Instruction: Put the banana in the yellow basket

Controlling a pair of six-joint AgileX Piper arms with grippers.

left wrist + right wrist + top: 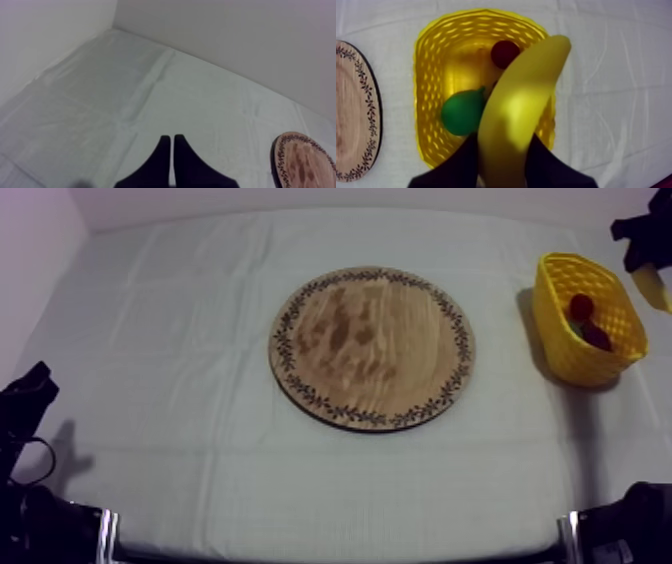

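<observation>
Desk [180, 338]: grey-white cloth, pale wall behind it
Yellow basket [553, 338]: you see a small red fruit [504, 52] and a green fruit [461, 112] inside
Banana [521, 110]: clamped in your right jaws, hanging above the basket
Wooden board [372, 348]: beside the basket, apart from it
Left jaws: pressed together on nothing, far from the basket, beyond the board

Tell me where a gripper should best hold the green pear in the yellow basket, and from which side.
Probably from straight above, closing on the round body of the pear. The walls of the yellow basket stand around it, so the sides are blocked, and its narrow stem end would likely slip. The banana over the basket is in the way for now.
</observation>
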